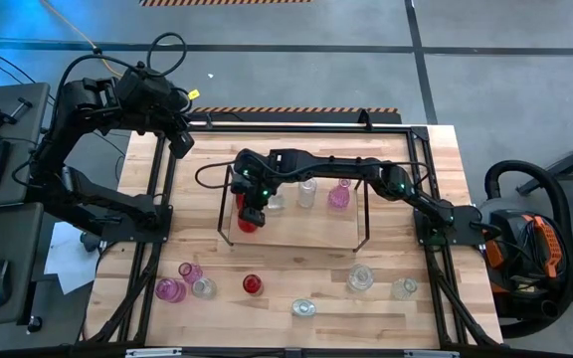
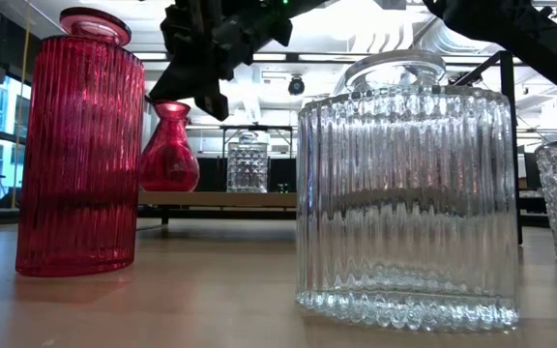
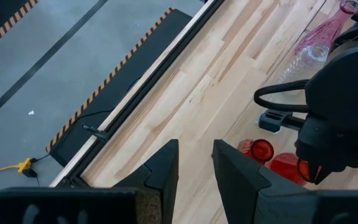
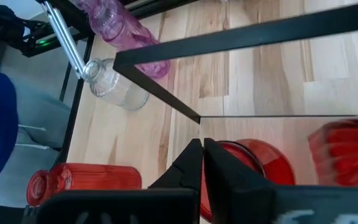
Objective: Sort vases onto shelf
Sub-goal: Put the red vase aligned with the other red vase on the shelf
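The shelf (image 1: 296, 227) stands mid-table, wooden board between black wire ends. On it are two clear vases (image 1: 307, 192), a pink one (image 1: 338, 194) and red ones (image 1: 246, 222) at its left end. My right gripper (image 1: 253, 213) reaches from the right and hangs shut just over a red vase (image 4: 253, 163), beside its neck (image 2: 169, 114) in the low view. Several more vases stand on the table's near part: pink (image 1: 170, 289), red (image 1: 253, 284), clear (image 1: 360, 277). My left gripper (image 1: 182, 141) waits open above the far left corner. My right gripper (image 4: 202, 152) points down, its shut fingertips right by the rim of the red vase (image 4: 238, 150), which stands upright on the shelf board. Whether the fingers touch the glass, I cannot tell.
A black metal frame (image 1: 167, 199) edges the table on the left, far and right sides. The shelf's wire end (image 4: 241, 37) passes close by my right gripper. Bare wood lies between the shelf and the near row of vases. A ribbed red vase (image 2: 77, 145) and a ribbed clear one (image 2: 409, 193) stand nearest the low camera.
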Robot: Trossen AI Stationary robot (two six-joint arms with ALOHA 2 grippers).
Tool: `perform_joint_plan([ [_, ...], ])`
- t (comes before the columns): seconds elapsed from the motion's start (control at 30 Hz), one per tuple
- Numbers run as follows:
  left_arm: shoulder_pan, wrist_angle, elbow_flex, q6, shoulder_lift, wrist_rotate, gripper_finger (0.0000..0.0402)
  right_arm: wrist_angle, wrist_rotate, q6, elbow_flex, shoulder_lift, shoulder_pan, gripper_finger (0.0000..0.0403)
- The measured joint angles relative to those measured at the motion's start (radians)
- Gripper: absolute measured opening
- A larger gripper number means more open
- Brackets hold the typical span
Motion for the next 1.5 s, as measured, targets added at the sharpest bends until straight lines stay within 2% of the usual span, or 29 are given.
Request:
perform_joint_plan([
  [0.47, 0.0, 0.0, 0.0, -0.029, 0.0, 0.0, 0.009, 0.024, 0.024, 0.019, 0.001, -0.004, 0.0, 0.0],
  [0.63, 0.0, 0.0, 0.0, -0.027, 0.0, 0.0, 0.009, 0.054, 0.089, 0.016, 0.003, -0.039, 0.007, 0.0],
  [0.73, 0.0, 0.0, 0.0, -0.011, 0.0, 0.001, 0.009, 0.027, 0.121, 0.016, 0.004, -0.055, 0.008, 0.0],
  [0.97, 0.0, 0.0, 0.0, -0.002, 0.0, 0.011, 0.009, -0.181, 0.239, -0.013, 0.003, -0.063, 0.064, 0.0],
  [1.17, 0.0, 0.0, 0.0, 0.018, 0.0, 0.011, 0.009, -0.196, 0.308, 0.003, 0.003, -0.066, 0.114, 0.0],
  [1.5, 0.0, 0.0, 0.0, 0.033, 0.0, 0.011, 0.009, -0.265, 0.331, 0.023, 0.003, -0.071, 0.103, 0.0],
])
